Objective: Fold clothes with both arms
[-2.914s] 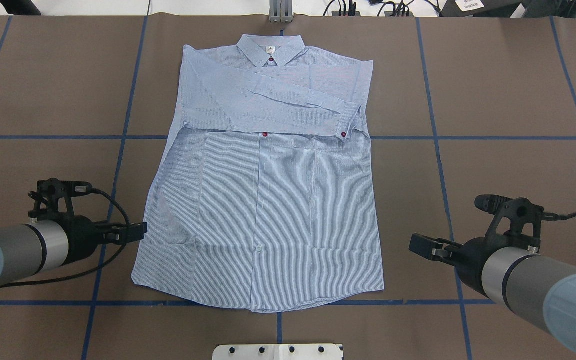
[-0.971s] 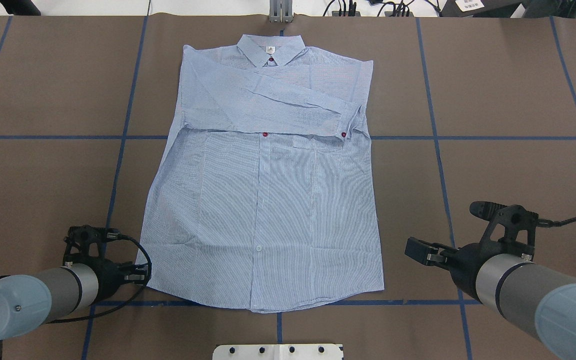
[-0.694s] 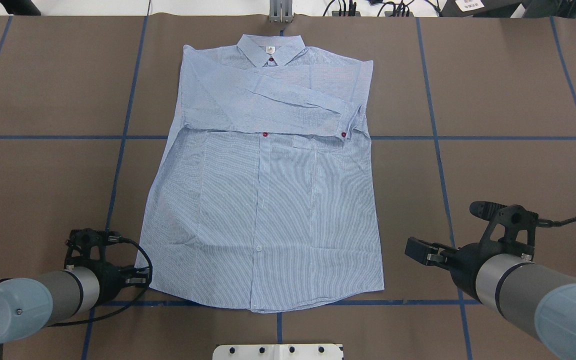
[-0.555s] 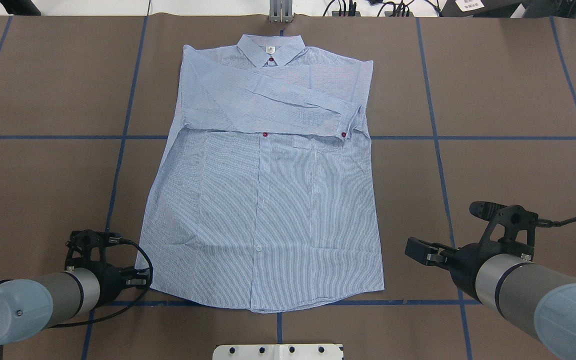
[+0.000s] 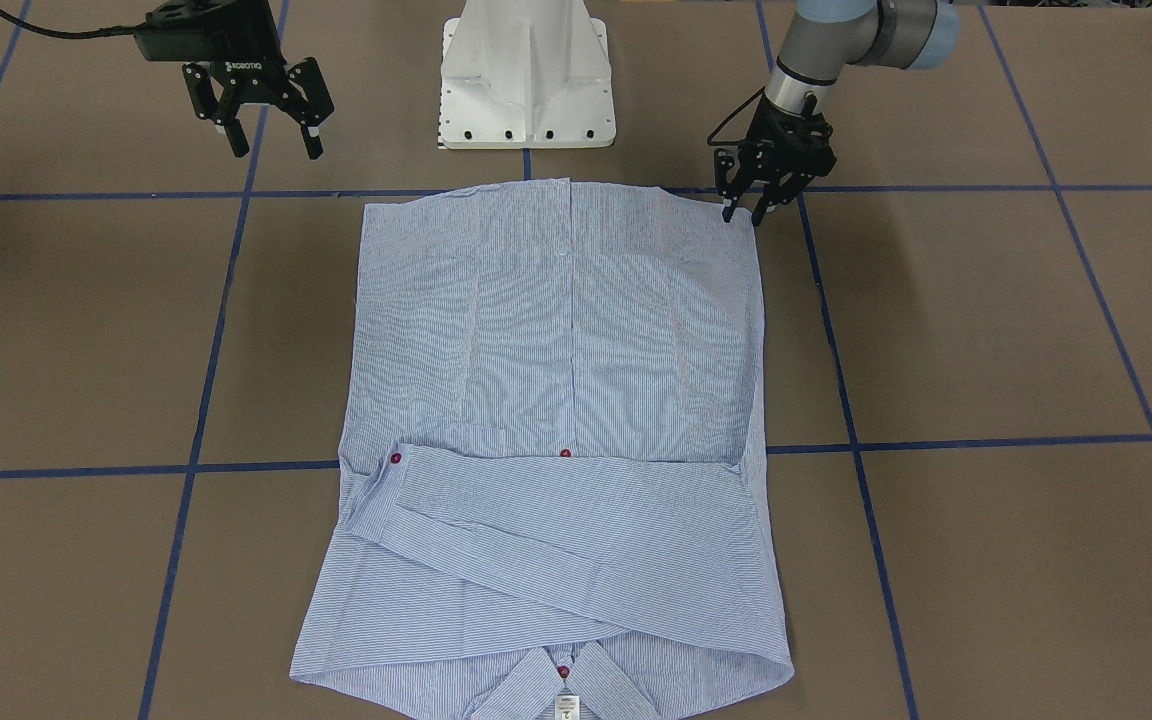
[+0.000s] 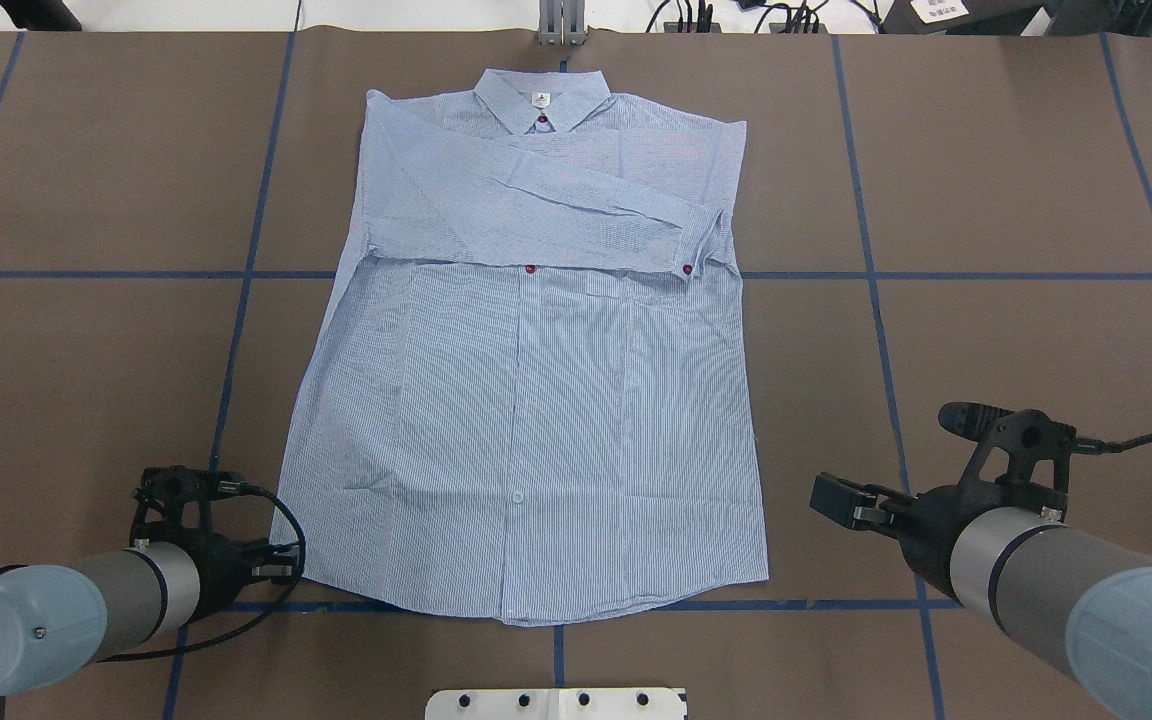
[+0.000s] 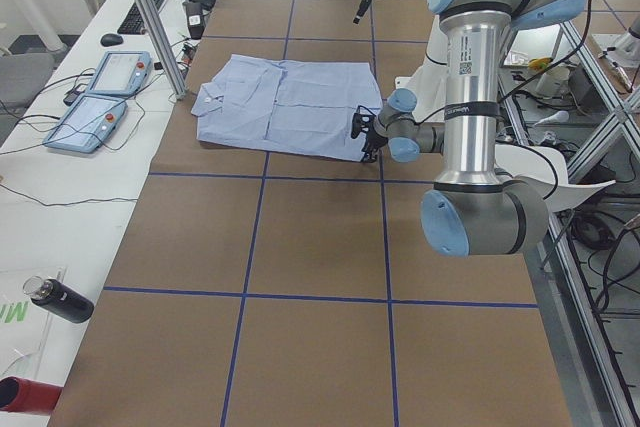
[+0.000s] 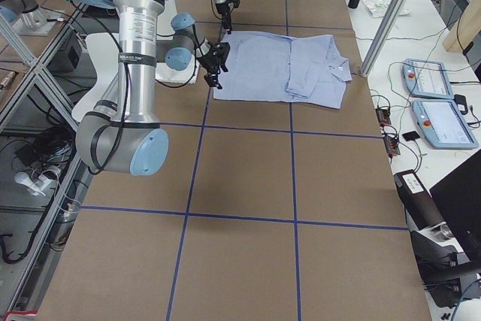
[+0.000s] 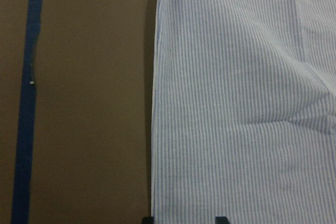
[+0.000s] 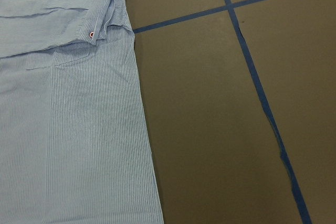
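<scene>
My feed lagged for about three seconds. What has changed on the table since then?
The left gripper moved back toward the robot along the left edge of the shirt. It is now at the near-left hem corner, its fingers partly open and closing at the cloth's edge. The right gripper barely shifted; it is open and clear of the cloth. The shirt lies as before, sleeves folded across the chest.

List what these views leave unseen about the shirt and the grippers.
- Contact between the left gripper and the shirt corner: in the overhead view the gripper's own body covers it, and the left wrist view's bottom edge cuts off the fingers.
- Collar label print: too small in the front-facing and overhead views.
- Right gripper: outside the right wrist view's frame.
</scene>
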Robot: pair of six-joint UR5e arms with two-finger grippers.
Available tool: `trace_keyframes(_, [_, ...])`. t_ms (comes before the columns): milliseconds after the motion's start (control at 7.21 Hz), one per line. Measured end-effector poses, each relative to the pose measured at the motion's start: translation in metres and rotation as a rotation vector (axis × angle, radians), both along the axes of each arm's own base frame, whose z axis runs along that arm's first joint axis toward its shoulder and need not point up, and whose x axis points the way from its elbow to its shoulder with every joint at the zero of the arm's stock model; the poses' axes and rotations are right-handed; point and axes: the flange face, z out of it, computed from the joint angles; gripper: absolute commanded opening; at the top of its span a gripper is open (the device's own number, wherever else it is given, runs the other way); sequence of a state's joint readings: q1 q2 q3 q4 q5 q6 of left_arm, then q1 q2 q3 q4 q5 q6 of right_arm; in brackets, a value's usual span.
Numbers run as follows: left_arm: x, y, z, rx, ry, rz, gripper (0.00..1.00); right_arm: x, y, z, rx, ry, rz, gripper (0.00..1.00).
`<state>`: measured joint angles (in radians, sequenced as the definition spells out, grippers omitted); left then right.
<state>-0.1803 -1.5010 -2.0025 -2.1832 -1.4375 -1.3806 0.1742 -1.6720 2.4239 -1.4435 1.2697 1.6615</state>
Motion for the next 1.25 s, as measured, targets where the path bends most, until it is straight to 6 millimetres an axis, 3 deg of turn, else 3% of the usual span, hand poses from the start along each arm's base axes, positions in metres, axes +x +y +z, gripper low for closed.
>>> trace_keyframes(139, [0.0, 0.0, 0.001, -0.002, -0.01, 0.0, 0.39, -0.001, 0.0, 0.001, 0.0, 0.002, 0.0, 1.0])
trace_keyframes(416, [0.001, 0.001, 0.0, -0.01, -0.015, -0.002, 0.0, -0.001, 0.0, 0.002, 0.0, 0.004, 0.0, 1.0])
trace_keyframes(971, [0.004, 0.009, -0.011, -0.045, 0.018, -0.016, 0.0, -0.003, 0.0, 0.003, -0.001, 0.004, 0.0, 0.99])
trace_keyframes(1249, [-0.001, 0.009, -0.025, -0.043, 0.048, -0.016, 0.0, -0.019, 0.001, 0.013, -0.012, -0.011, 0.032, 0.98])
